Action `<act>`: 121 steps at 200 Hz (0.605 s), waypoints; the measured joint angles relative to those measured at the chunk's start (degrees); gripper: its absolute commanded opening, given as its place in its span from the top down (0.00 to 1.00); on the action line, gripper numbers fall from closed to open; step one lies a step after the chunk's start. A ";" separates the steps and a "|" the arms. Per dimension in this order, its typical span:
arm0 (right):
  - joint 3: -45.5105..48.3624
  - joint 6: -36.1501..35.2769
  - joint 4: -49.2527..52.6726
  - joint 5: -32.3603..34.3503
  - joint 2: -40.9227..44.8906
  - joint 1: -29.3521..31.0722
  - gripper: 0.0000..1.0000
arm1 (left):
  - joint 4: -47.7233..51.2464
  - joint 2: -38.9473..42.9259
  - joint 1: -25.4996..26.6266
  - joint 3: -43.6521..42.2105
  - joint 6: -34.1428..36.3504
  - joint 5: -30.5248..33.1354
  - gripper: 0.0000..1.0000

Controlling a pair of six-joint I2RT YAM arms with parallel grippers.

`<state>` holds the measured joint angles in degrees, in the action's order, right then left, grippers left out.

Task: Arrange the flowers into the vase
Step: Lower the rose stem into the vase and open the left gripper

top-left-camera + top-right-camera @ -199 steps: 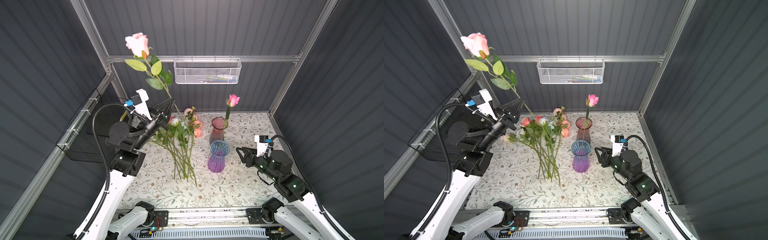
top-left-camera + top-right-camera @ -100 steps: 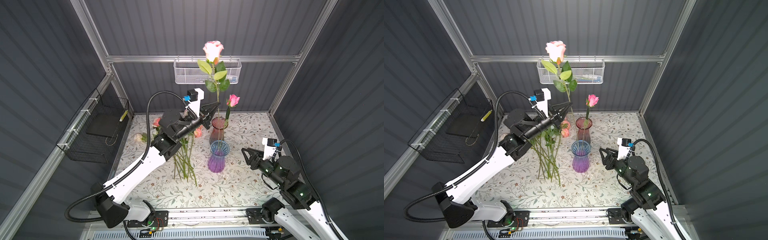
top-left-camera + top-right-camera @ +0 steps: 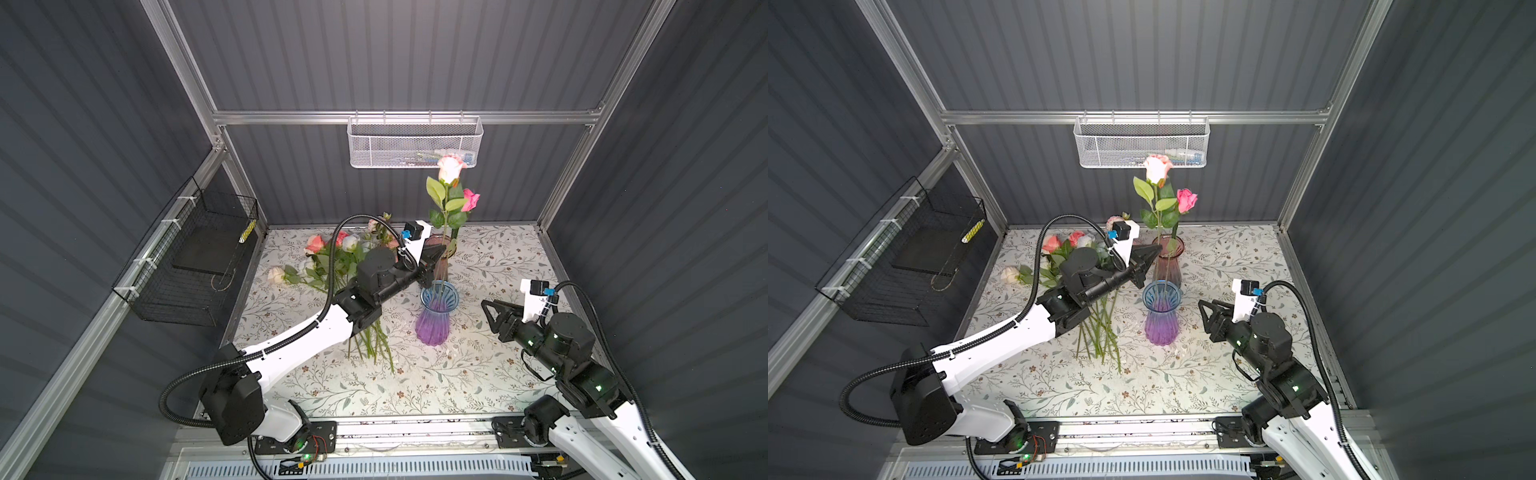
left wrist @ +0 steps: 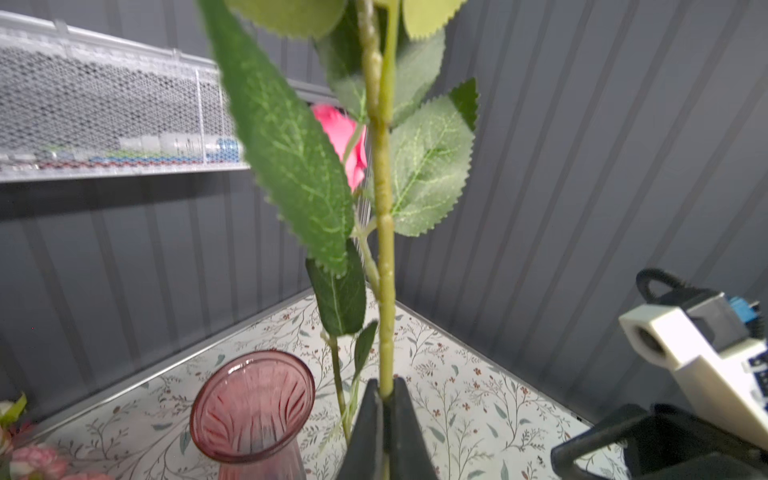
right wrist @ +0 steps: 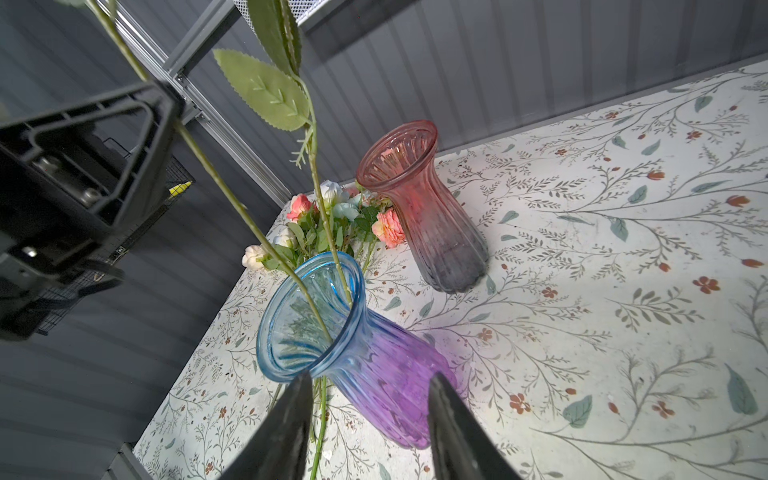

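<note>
One rose stem (image 4: 384, 249) pinched between left fingers (image 4: 365, 434)

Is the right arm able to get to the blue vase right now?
Probably yes. The right end effector is open and faces the blue vase, only bare table between them. The left end effector holds its rose from the other side.

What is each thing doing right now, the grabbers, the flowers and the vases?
left gripper: shut on the stem of the pale pink rose
pale pink rose: upright, stem end inside the blue vase
deep pink rose: standing in the blue vase, unheld
blue vase: upright, two stems in it
red vase: upright, empty
loose flowers: lying piled on the table
right gripper: open, empty, apart from the blue vase
</note>
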<state>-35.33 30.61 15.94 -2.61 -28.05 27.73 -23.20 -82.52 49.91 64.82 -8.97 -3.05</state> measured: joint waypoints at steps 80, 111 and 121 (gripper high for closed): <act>0.00 0.22 -0.20 -1.79 -3.93 0.00 0.51 | 6.54 5.22 0.70 -3.54 -0.17 2.36 0.61; -0.02 0.26 -0.68 -2.25 -4.33 0.00 0.51 | 9.55 9.40 0.70 -3.82 0.74 3.63 0.55; -0.11 0.24 -0.72 -2.34 -4.44 0.00 0.51 | 10.40 10.93 0.70 -4.48 0.94 4.26 0.54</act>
<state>-35.44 30.85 15.22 -4.95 -32.49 27.73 -12.80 -71.59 50.61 60.34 -8.03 1.21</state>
